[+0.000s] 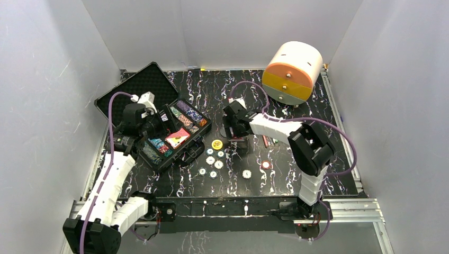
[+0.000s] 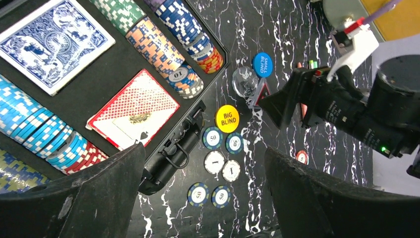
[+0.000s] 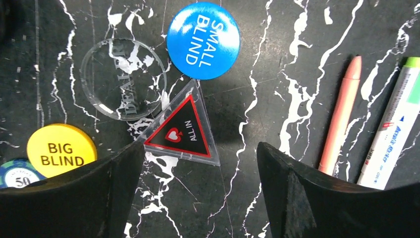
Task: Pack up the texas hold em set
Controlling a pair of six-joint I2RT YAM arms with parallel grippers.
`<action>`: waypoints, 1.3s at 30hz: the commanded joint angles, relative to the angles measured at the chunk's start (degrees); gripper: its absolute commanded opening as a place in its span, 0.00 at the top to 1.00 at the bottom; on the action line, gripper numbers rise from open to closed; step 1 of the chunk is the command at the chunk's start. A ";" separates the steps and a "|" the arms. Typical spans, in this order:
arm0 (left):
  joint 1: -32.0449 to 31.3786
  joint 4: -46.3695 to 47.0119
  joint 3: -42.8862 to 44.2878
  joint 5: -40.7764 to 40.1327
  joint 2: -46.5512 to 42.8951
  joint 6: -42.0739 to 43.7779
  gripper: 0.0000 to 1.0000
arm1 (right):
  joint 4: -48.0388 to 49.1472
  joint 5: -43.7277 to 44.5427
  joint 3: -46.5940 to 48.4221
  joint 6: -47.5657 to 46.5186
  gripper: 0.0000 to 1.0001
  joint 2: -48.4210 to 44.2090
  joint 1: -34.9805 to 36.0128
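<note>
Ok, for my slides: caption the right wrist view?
Open right gripper over ALL IN triangle, beside dealer, small-blind and big-blind buttons.

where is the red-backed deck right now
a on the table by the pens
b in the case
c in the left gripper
b: the deck lies flat in a compartment of the open case, beside the chips.

You see the black case [image 1: 182,153] open at the left of the table [image 1: 265,182], lid [image 1: 142,84] tilted back. Loose chips [image 1: 213,160] lie just beside it; the orange-and-white cylinder [image 1: 293,71] sits at back right.
</note>
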 commanded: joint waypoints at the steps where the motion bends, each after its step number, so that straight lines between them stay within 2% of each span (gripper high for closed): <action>1: -0.83 0.62 -1.01 0.90 -0.75 1.01 0.11 | -1.94 -1.23 3.67 -2.15 0.07 1.80 0.15; 5: -1.20 0.62 -0.63 0.50 -0.57 0.90 0.11 | -1.47 -2.65 4.47 -4.07 0.07 4.11 -0.06; 12: -1.31 -0.92 1.65 -1.34 -0.25 1.48 0.11 | -0.01 -11.46 4.56 -10.13 0.13 6.23 -0.99; 20: -1.31 -1.21 2.34 -2.60 0.43 1.49 0.10 | -0.43 -12.63 6.53 -8.31 0.14 9.26 -1.05; 22: -1.27 -1.40 2.58 -3.06 0.39 1.36 0.10 | -0.90 -11.85 6.83 -7.62 0.18 10.16 -1.06; 24: -1.31 -1.63 2.68 -3.30 0.31 1.28 0.10 | -1.05 -11.24 6.61 -7.38 0.27 10.36 -0.99; 29: -1.31 -2.19 3.19 -4.15 0.27 1.18 0.10 | -1.58 -9.98 5.88 -7.74 0.41 8.63 -0.95; 37: -1.30 -5.68 9.35 -8.06 -0.12 2.12 0.10 | -3.93 -12.39 7.72 -5.68 0.42 -0.40 1.49; 39: -1.31 -6.74 11.38 -11.48 -0.34 2.23 0.10 | -2.84 -14.31 8.26 -4.58 0.42 -2.39 2.36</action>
